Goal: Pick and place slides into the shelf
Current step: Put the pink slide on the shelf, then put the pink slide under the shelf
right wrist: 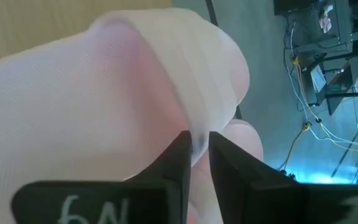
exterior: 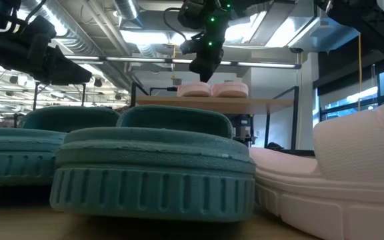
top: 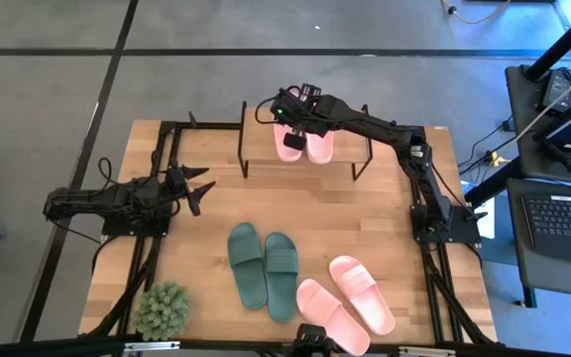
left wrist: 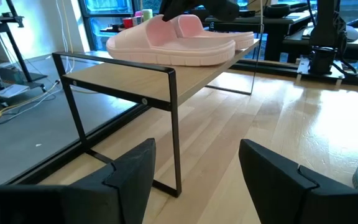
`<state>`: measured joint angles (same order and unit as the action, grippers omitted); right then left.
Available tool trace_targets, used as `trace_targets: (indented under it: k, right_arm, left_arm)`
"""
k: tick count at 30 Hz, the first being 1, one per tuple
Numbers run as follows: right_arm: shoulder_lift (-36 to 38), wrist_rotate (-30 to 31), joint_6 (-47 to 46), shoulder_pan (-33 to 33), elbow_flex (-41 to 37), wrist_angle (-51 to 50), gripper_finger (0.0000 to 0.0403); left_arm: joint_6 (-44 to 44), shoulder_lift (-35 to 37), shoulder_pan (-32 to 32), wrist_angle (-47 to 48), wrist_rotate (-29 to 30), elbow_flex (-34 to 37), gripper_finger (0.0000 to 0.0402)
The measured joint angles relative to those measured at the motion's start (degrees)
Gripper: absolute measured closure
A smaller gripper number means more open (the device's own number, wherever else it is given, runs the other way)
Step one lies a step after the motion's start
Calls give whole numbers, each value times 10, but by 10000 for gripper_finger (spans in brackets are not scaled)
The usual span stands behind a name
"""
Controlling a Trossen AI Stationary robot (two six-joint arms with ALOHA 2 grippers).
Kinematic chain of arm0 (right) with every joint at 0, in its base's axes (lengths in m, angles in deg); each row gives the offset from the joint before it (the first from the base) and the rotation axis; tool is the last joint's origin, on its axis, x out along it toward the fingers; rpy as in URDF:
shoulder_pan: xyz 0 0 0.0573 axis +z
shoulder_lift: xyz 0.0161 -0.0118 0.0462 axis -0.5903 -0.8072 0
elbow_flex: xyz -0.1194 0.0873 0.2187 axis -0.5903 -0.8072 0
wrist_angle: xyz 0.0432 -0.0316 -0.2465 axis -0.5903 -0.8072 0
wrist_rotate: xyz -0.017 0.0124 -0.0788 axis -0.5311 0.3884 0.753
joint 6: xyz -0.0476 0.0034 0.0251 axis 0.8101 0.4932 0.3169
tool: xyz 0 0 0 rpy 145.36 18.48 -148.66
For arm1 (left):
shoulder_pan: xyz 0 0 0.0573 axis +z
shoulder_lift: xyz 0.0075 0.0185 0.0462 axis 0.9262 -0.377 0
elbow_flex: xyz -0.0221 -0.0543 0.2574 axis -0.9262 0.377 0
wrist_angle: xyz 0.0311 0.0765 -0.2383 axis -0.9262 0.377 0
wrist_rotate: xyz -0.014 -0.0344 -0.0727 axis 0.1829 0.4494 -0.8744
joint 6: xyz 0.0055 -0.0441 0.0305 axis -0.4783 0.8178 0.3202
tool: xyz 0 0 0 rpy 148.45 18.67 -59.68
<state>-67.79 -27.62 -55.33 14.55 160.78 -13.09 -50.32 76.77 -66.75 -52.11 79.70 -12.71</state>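
Observation:
Two light pink slides lie side by side, soles down, on the shelf's point(top: 350, 151) wooden top board at the table's far edge. My right gripper point(top: 287, 117) hangs over the left one point(top: 288, 145), shut on its strap; the low view shows my right gripper point(exterior: 202, 70) just above that slide point(exterior: 195, 89). Two dark green slides point(top: 264, 268) and two more pink slides point(top: 347, 303) rest on the table near its front edge. My left gripper point(top: 198, 190) waits open at the table's left, pointing toward the shelf point(left wrist: 135, 87). My right gripper point(right wrist: 197, 149) pinches the pink slide's wide strap at its edge point(right wrist: 194, 118) between the two fingers, coming from above and pointing down. The slide's sole rests flat on the shelf's top board point(exterior: 199, 101), next to the other pink slide point(exterior: 231, 89).
A small potted plant point(top: 163, 309) stands at the table's near left corner. The green slides point(exterior: 155, 170) and a pink slide point(exterior: 352, 180) fill the front of the table. Bare wood lies between the shelf and these slides. Desks with a laptop stand right of the table.

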Motion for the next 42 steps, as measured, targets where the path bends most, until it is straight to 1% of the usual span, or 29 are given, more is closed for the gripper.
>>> trace_targets:
  k: [14,17,20,30,37,42]
  right_arm:
    - [0,-2,2,0,0,-14,340]
    - [0,-2,2,0,0,-16,332]
    - [0,-2,2,0,0,-17,311]
    - [0,-2,-1,1,0,-17,219]
    - [0,-2,0,1,0,-16,171]
    - [0,-2,1,1,0,-16,145]
  left_arm:
    - [0,0,0,0,0,0,177]
    - [0,0,0,0,0,0,177]
    - [0,0,0,0,0,0,177]
    - [0,0,0,0,0,0,177]
    - [0,0,0,0,0,0,177]
    - [0,0,0,0,0,0,177]
